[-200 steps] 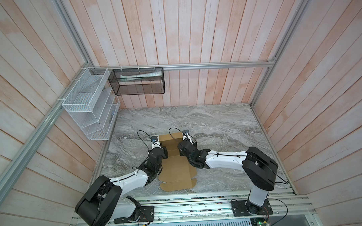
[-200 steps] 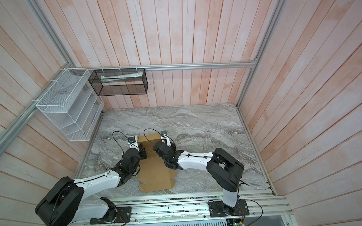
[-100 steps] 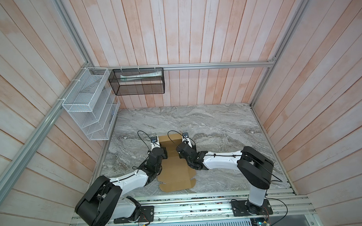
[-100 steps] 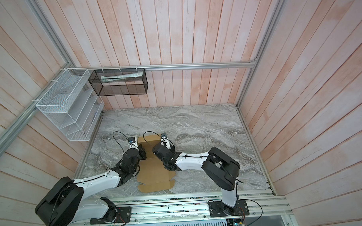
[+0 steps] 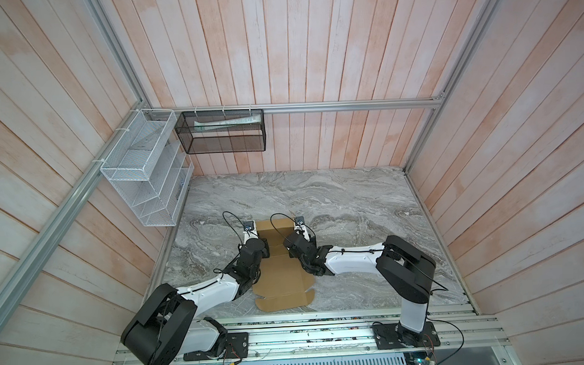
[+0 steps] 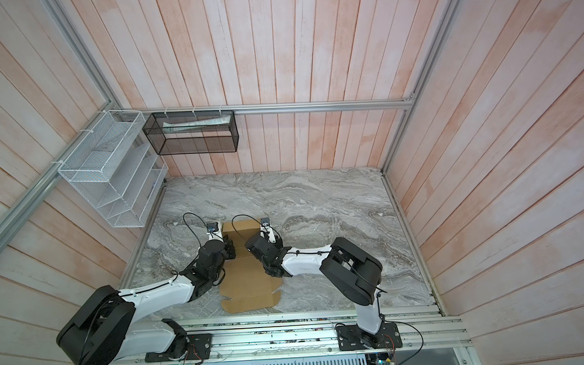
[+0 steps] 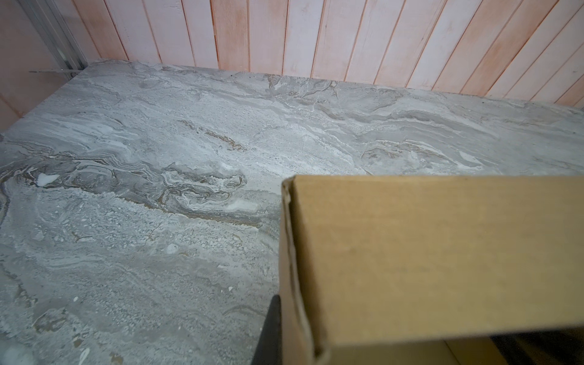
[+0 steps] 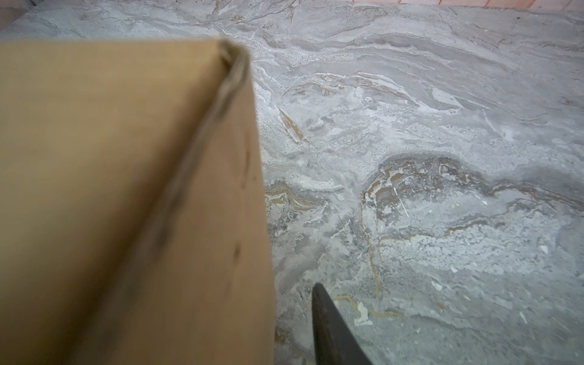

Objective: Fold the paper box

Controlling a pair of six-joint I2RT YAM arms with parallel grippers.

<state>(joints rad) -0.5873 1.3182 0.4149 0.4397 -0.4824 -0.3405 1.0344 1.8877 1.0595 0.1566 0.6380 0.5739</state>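
Left wrist view: you see the paper box (image 7: 426, 252), plain brown corrugated cardboard with a raised wall and a frayed corner, on the grey veined table (image 7: 158, 142). The left tool (image 5: 265, 248) is clenched on that wall, with one dark finger (image 7: 268, 331) against the outer face. The right tool (image 5: 289, 249) is released, its visible finger (image 8: 331, 328) just off the opposite wall. In both top views the box lies between the arms, its near flaps flat. A white wire rack (image 5: 143, 171) and a black mesh basket (image 5: 222, 132) hang well apart from it.
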